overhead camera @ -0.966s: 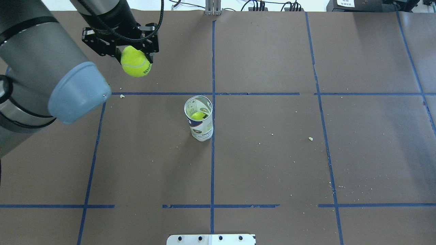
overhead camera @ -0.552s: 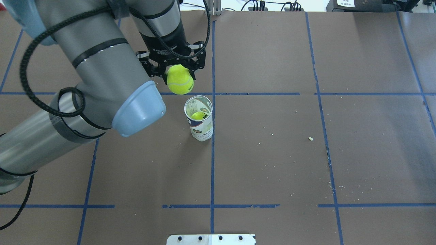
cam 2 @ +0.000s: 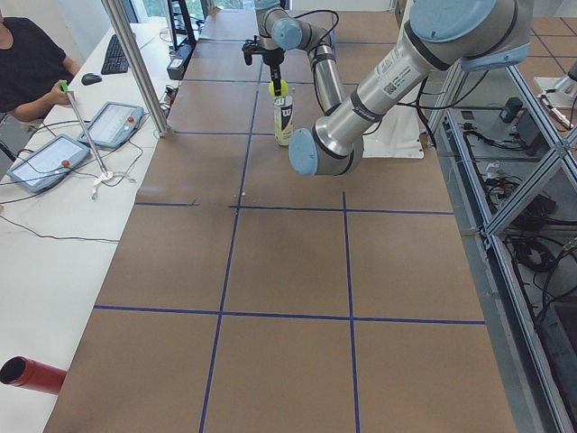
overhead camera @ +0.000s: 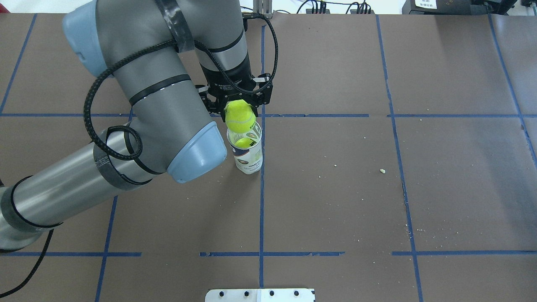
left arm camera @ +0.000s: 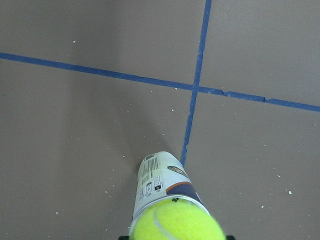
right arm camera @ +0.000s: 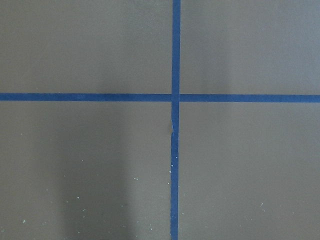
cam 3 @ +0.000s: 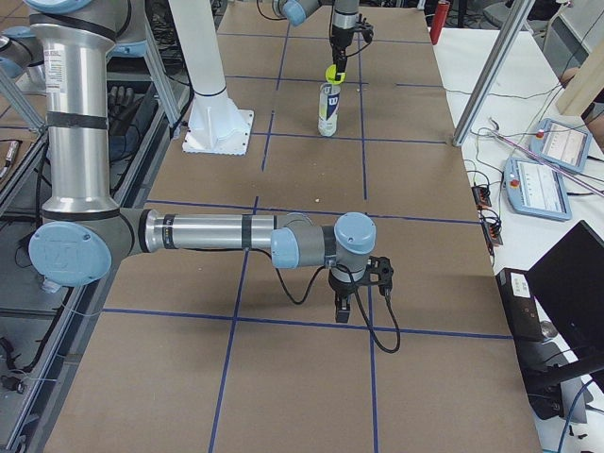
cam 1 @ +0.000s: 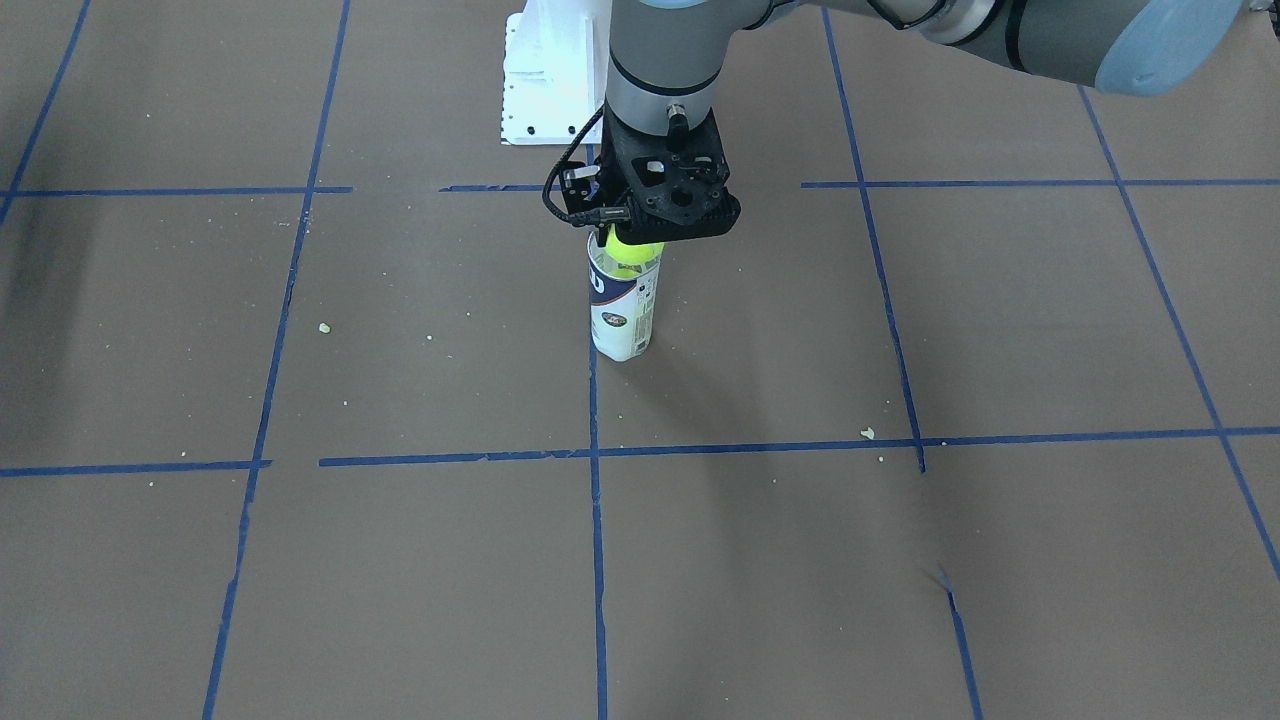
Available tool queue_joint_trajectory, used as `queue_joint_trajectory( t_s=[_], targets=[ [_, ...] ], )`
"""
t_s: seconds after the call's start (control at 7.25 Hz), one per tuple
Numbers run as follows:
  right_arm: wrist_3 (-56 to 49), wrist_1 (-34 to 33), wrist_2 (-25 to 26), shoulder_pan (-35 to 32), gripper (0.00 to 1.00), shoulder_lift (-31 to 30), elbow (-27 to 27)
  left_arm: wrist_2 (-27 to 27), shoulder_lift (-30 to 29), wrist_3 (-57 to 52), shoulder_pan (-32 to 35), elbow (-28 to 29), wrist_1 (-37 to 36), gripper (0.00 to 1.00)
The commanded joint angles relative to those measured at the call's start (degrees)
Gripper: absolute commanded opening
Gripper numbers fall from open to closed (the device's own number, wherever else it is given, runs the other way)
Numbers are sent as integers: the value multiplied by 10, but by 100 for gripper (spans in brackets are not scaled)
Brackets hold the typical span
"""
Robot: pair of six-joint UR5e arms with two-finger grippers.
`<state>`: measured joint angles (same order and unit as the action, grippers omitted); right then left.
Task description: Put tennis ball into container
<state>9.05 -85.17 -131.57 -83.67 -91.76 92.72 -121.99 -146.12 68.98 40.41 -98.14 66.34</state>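
The yellow-green tennis ball point(overhead camera: 240, 119) is pinched in my left gripper point(overhead camera: 239, 110), which is shut on it. It hangs right over the mouth of the container point(overhead camera: 248, 157), a clear upright can with a white and navy label. From the front the tennis ball point(cam 1: 634, 254) sits at the rim of the container point(cam 1: 622, 315). In the left wrist view the tennis ball point(left arm camera: 175, 223) covers the opening of the container point(left arm camera: 161, 180). A second ball point(overhead camera: 242, 143) lies inside the can. My right gripper point(cam 3: 357, 294) hovers low over bare table far from the can; I cannot tell whether it is open.
The white robot base plate point(cam 1: 545, 80) lies behind the can. Blue tape lines point(overhead camera: 261, 201) grid the brown table, with small crumbs point(overhead camera: 382, 170) scattered about. Along the far edge run an aluminium post point(cam 2: 135, 63) and the operators' tablets point(cam 2: 45, 161).
My left arm has carried the ball right and toward the can, from a short way left of it to directly above the can's mouth. The can has not moved.
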Motion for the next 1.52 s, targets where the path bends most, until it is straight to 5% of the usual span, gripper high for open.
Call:
queue_joint_trajectory(
  t_s=[0.0, 0.14, 0.41, 0.83, 1.1, 1.38],
  targets=[
    [0, 0, 0, 0, 100, 0, 0, 0, 4, 0, -12, 1, 2, 0],
    [0, 0, 0, 0, 100, 0, 0, 0, 14, 0, -13, 1, 16, 0],
    [0, 0, 0, 0, 100, 0, 0, 0, 21, -4, -12, -5, 22, 99],
    [0, 0, 0, 0, 100, 0, 0, 1, 20, -4, -12, -10, 22, 100],
    [0, 0, 0, 0, 100, 0, 0, 4, 54, -9, 17, -105, 15, 100],
    [0, 0, 0, 0, 100, 0, 0, 6, 112, -197, 90, -129, 17, 100]
  ],
)
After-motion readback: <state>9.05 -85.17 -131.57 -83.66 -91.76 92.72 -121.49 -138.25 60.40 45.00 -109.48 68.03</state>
